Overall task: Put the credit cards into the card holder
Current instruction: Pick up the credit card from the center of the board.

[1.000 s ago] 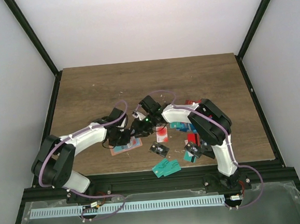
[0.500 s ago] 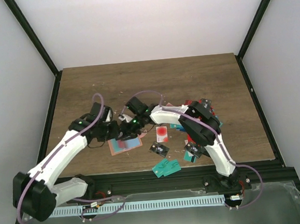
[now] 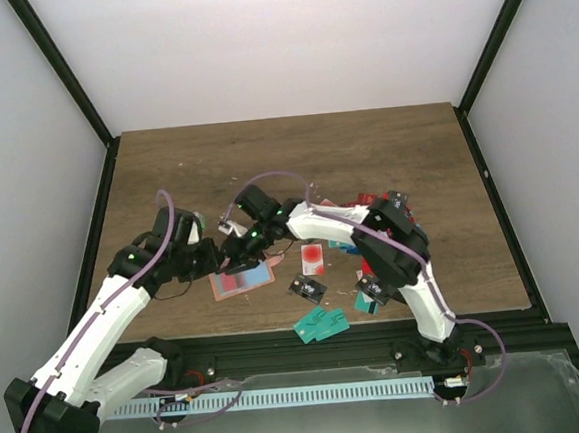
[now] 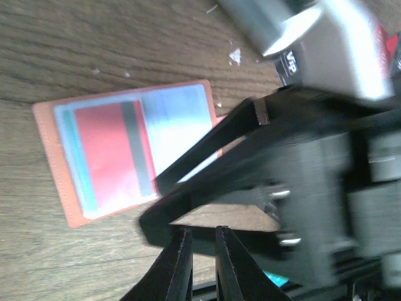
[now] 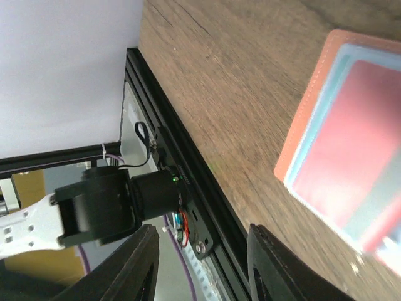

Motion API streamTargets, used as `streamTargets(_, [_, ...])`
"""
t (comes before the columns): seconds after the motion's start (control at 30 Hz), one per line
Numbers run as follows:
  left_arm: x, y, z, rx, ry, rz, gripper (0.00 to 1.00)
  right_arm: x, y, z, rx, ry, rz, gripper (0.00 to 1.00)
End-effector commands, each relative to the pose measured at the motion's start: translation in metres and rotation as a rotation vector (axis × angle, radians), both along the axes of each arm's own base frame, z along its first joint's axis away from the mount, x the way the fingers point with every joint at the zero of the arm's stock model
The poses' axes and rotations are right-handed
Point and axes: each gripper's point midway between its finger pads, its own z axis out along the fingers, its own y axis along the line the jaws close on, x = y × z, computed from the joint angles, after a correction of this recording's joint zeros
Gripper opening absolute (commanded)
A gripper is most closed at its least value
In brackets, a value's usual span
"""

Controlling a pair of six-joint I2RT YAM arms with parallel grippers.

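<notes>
Inside card holder point(image 4: 59, 169): red card point(image 4: 109, 153).

White arm links, black joints, purple cables

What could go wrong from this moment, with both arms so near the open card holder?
1. The left pincer and right pincer crowd together above the card holder; they might collide.
2. A red card sits in a clear pocket; a knock to the holder could perhaps slide it out.
3. The loose cards lie at the table's near edge and could be pushed off.
</notes>
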Motion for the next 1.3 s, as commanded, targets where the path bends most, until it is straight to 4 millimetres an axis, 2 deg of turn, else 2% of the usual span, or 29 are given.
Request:
streamTargets(0.0, [-0.006,-0.022,-0.004,-0.095,0.006,-0.113,0.14,0.017,-0.047,0.032,-0.043,-0.104,-0.101,0.42])
streamTargets(0.07, [-0.009,-0.033,-0.009,-0.134,0.013,-0.162,0.14,0.012,-0.077,0.033,-0.092,-0.129,-0.151,0.43])
streamTargets(0.2, [-0.015,-0.062,-0.016,-0.199,0.019,-0.269,0.15,-0.01,-0.14,0.015,-0.221,-0.108,-0.276,0.44])
streamTargets(0.3, [-0.023,-0.091,-0.02,-0.232,0.028,-0.375,0.15,-0.022,-0.183,0.007,-0.291,-0.083,-0.403,0.46])
streamTargets(0.4, [-0.035,-0.124,-0.025,-0.275,0.048,-0.495,0.14,-0.037,-0.216,0.0,-0.315,-0.05,-0.49,0.5])
streamTargets(0.53, [-0.054,-0.16,-0.038,-0.287,0.095,-0.647,0.14,-0.066,-0.242,-0.017,-0.343,0.018,-0.507,0.53])
streamTargets(0.63, [-0.074,-0.18,-0.051,-0.278,0.146,-0.761,0.14,-0.086,-0.254,-0.026,-0.341,0.066,-0.51,0.54])
streamTargets(0.77, [-0.092,-0.193,-0.074,-0.235,0.205,-0.847,0.14,-0.108,-0.264,-0.033,-0.296,0.105,-0.509,0.55])
streamTargets(1.0, [-0.1,-0.205,-0.094,-0.225,0.242,-0.889,0.14,-0.132,-0.272,-0.054,-0.257,0.197,-0.521,0.56])
streamTargets(1.27, [-0.104,-0.207,-0.11,-0.207,0.269,-0.916,0.14,-0.141,-0.278,-0.076,-0.26,0.238,-0.533,0.56])
